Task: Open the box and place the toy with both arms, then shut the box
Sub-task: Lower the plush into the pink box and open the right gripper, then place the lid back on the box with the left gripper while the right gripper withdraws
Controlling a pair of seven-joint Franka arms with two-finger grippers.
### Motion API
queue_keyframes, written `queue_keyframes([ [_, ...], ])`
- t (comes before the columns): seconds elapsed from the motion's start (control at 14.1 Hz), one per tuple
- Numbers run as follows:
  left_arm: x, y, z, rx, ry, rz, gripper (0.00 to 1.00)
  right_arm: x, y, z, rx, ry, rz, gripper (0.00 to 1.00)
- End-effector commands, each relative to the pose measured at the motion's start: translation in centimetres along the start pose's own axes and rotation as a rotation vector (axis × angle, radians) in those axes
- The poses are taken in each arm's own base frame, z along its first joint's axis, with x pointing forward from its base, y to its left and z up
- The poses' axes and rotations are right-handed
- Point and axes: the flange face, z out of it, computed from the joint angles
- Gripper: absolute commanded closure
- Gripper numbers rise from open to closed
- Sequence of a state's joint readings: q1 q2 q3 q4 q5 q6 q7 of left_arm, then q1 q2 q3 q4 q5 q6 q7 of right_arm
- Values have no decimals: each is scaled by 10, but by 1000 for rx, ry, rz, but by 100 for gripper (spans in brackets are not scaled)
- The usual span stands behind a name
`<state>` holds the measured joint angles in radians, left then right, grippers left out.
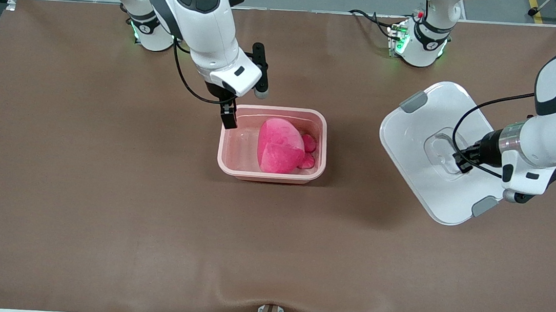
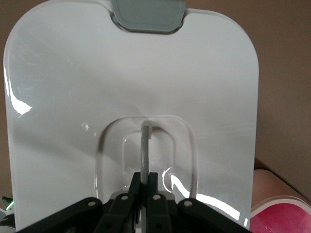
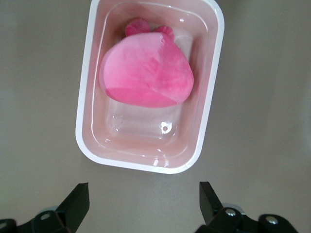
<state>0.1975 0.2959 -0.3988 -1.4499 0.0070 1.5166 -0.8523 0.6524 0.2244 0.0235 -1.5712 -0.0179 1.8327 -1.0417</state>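
The plush toy (image 1: 281,146) was seen lying in the open pink box (image 1: 232,167) at the table's middle, below the released right gripper (image 3: 143,206), while the white lid (image 1: 405,150) was held clamped by its handle in the left gripper (image 1: 459,161), toward the left arm's edge.

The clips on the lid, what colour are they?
Grey. The clips on the white lid show best in the front view.

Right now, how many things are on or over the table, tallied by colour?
Pink: 2, the box and the toy lying in it.
White: 1, the lid, held off the box by the left gripper.
Grey: 2, the clips on the lid.
Total: 5.
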Motion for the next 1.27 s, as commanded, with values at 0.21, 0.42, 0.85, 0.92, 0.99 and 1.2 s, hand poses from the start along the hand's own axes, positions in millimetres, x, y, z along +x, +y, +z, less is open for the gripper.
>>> queue_keyframes([
  [0.21, -36, 30, -2, -29, 0, -51, 100, -86, 23, -17, 32, -34, 139, 0],
  [0.42, -75, 69, 15, -11, 10, -143, 100, -154, 36, -27, 54, -48, 259, 0],
  [0.85, -155, 148, 42, -102, 41, -418, 100, -304, 45, -54, 49, -42, 531, 0],
  [0.92, -165, 158, 47, -117, 60, -474, 100, -322, 45, -57, 50, -32, 615, 0],
  [0.99, -178, 168, 55, -114, 89, -513, 100, -332, 44, -62, 74, -42, 678, 0],
  [1.2, -212, 197, 79, -139, 89, -641, 100, -373, 40, -76, 91, 23, 864, 0],
])
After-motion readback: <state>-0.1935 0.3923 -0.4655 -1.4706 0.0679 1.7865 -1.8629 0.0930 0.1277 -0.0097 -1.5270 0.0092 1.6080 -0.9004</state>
